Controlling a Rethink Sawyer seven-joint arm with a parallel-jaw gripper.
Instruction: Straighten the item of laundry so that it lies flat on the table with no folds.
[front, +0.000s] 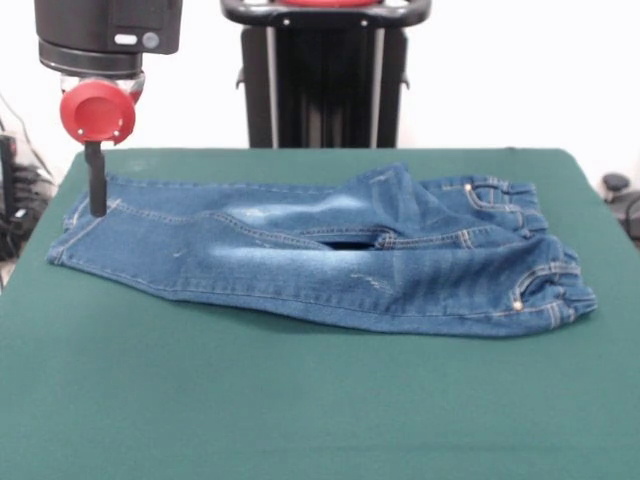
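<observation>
The item of laundry (310, 255), a small pair of blue denim jeans with faded patches, lies across the table (300, 400). Its elastic waistband is at the right and its leg cuffs are at the left. The two legs lie side by side, overlapping, and the cloth rises in a fold near the crotch at centre right. My gripper (97, 205) comes down at the far left, its tip well above the jeans at the rear leg's cuff. A red disc sits on its body above.
The dark green top extends well beyond the jeans on the near side. A black pedestal (325, 80) stands behind the far edge. Cables and dark equipment (20, 185) lie off the left edge.
</observation>
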